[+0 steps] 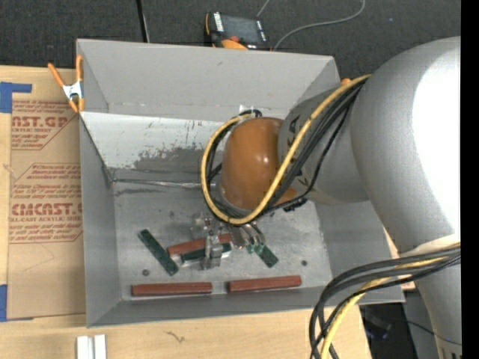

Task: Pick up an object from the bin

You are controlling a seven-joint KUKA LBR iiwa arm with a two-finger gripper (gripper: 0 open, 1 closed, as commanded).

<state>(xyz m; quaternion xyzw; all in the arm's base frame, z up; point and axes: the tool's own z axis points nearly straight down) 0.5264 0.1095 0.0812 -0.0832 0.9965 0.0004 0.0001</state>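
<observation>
Where the gripper [215,247] sits low in the bin [150,129], three reddish-brown bars [185,248], one meeting it from its left, two below, two dark green strips [157,251], left and right, claw's opening impossible to tell.

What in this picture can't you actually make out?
- Camera view: part of the bin floor, hidden under the arm's orange cover.
- Camera view: the right end of the short brown stick, covered by the gripper.
- Camera view: the small green piece beside the gripper, too small to identify, its upper end covered.
</observation>
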